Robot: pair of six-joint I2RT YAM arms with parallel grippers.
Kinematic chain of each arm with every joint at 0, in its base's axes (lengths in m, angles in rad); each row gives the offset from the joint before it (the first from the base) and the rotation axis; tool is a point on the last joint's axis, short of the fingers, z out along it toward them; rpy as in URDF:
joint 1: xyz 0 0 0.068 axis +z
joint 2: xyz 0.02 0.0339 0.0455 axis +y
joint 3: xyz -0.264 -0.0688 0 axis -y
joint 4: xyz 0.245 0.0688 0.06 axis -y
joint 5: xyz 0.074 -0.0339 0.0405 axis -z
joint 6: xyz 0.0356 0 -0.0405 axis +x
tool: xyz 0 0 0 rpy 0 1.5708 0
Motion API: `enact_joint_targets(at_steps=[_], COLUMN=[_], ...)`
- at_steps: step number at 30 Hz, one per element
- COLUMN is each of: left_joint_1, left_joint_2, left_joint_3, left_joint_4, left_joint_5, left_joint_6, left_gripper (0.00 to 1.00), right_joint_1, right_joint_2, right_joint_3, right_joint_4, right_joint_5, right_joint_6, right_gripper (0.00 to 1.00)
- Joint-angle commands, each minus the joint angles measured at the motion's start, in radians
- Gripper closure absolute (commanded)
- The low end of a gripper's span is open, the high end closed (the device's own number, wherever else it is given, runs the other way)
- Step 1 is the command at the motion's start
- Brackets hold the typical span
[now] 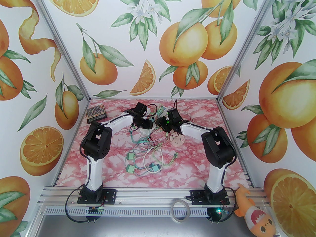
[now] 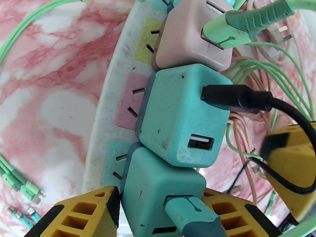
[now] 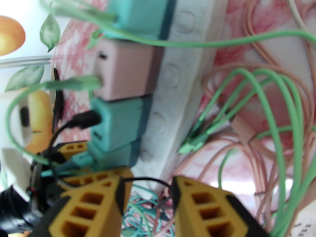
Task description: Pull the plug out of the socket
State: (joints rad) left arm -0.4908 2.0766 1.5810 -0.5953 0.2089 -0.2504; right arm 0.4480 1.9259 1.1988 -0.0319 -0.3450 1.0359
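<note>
In the top view the two wrists hide most of the power strip, and its plugs are too small to tell apart. The left wrist view's bottom edge cuts off the nearest teal plug. The right wrist view is blurred throughout, and its top edge crops the farthest teal plug.

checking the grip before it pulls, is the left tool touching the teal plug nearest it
Touching. The left wrist view shows the left tool straddling the teal plug, its left pad pressed against the plug's side with no gap.
</note>
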Motion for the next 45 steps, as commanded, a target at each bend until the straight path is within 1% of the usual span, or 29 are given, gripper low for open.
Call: enact_joint_targets(at_steps=[1,5,9,13,15,18,21,26,29,32,35,39,41,42,45], left_joint_1=[0.006,0.006,0.007,0.010,0.009,0.009,0.010,0.008,0.008,0.007,0.008,0.009,0.010,0.009,0.009], left_joint_2=[-0.009,-0.008,-0.004,0.003,0.010,0.029,0.040,0.044,0.048,0.051,0.053,0.059,0.060,0.061,0.066], left_joint_3=[0.055,0.064,0.076,0.091,0.100,0.122,0.128,0.134,0.135,0.134,0.135,0.143,0.145,0.146,0.145], left_joint_4=[-0.022,-0.026,-0.035,-0.048,-0.053,-0.071,-0.080,-0.092,-0.093,-0.095,-0.097,-0.106,-0.112,-0.115,-0.118], left_joint_5=[0.004,0.005,0.005,0.009,0.015,0.023,0.024,0.014,0.010,0.006,0.001,-0.007,-0.016,-0.020,-0.023], left_joint_6=[0.033,0.040,0.051,0.062,0.070,0.083,0.091,0.103,0.104,0.103,0.105,0.114,0.118,0.119,0.119], left_gripper=[0.50,0.49,0.49,0.49,0.50,0.51,0.52,0.54,0.54,0.54,0.53,0.53,0.53,0.53,0.53], right_joint_1=[-0.006,-0.017,-0.023,-0.023,-0.026,-0.029,-0.032,-0.035,-0.037,-0.037,-0.037,-0.039,-0.038,-0.037,-0.037], right_joint_2=[0.025,0.043,0.096,0.135,0.162,0.182,0.199,0.208,0.213,0.217,0.234,0.257,0.248,0.239,0.221], right_joint_3=[-0.009,-0.015,0.005,0.030,0.045,0.056,0.074,0.103,0.127,0.128,0.154,0.165,0.162,0.153,0.148], right_joint_4=[0.064,0.087,0.131,0.145,0.160,0.178,0.172,0.101,0.025,-0.002,-0.088,-0.125,-0.137,-0.132,-0.149], right_joint_5=[-0.031,-0.043,-0.086,-0.101,-0.112,-0.120,-0.125,-0.108,-0.094,-0.092,-0.074,-0.074,-0.073,-0.068,-0.065], right_joint_6=[0.030,0.048,0.081,0.097,0.110,0.123,0.122,0.091,0.066,0.055,0.025,0.019,0.009,0.006,-0.010], right_gripper=[0.57,0.60,0.63,0.66,0.69,0.69,0.71,0.76,0.83,0.84,0.84,0.84,0.83,0.81,0.81])
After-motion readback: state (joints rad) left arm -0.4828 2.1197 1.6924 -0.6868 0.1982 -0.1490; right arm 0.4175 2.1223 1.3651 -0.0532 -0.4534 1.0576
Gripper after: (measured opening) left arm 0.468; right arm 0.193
